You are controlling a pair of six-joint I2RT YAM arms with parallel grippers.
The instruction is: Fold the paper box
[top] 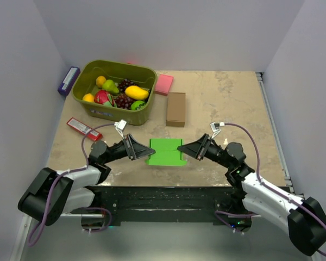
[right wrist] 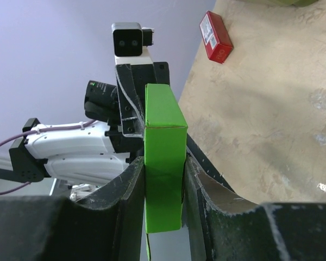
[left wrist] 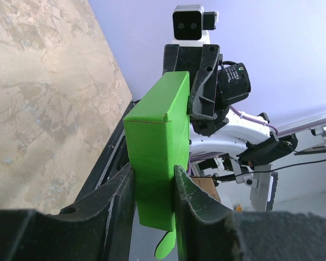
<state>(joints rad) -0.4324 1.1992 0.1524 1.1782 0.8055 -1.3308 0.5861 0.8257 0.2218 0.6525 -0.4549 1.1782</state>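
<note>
The paper box [top: 165, 151] spans mid-frame, long axis left to right. My left fingers [left wrist: 122, 198] clamp one end, my right fingers [right wrist: 135, 190] the other.

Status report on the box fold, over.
Left gripper clamped on the paper box, left end. Right gripper closed on its right end. Box folded into a block, held between both. Brown cardboard box sits behind, apart.

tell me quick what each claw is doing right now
left claw: closed, holding one end of the paper box
right claw: closed, holding the other end of the paper box
</note>
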